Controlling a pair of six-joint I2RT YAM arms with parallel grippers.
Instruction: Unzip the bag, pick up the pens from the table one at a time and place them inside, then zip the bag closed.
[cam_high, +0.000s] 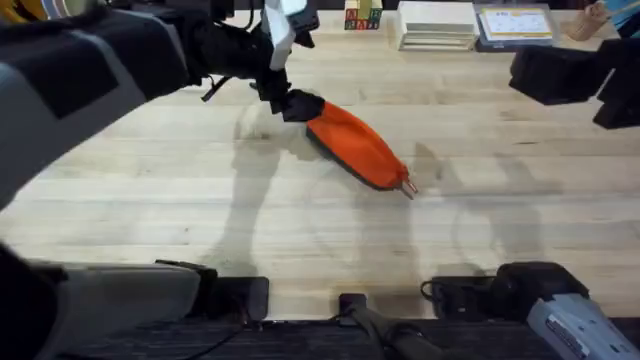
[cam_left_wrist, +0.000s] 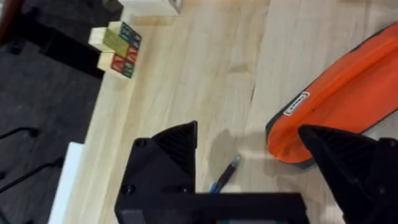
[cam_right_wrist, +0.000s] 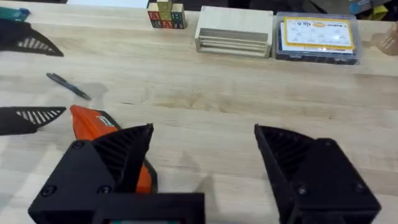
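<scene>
The orange bag lies diagonally on the table, its pull tab at the lower right end. My left gripper hovers at the bag's upper left end, open. In the left wrist view a slim dark pen lies on the wood between the open left gripper, beside the bag. My right gripper is open and empty, raised at the far right. It looks at the bag and the pen.
Along the far edge stand letter blocks, a pale wooden box and a clear plastic case. The blocks sit near the table's edge. Bare wood spreads in front of the bag.
</scene>
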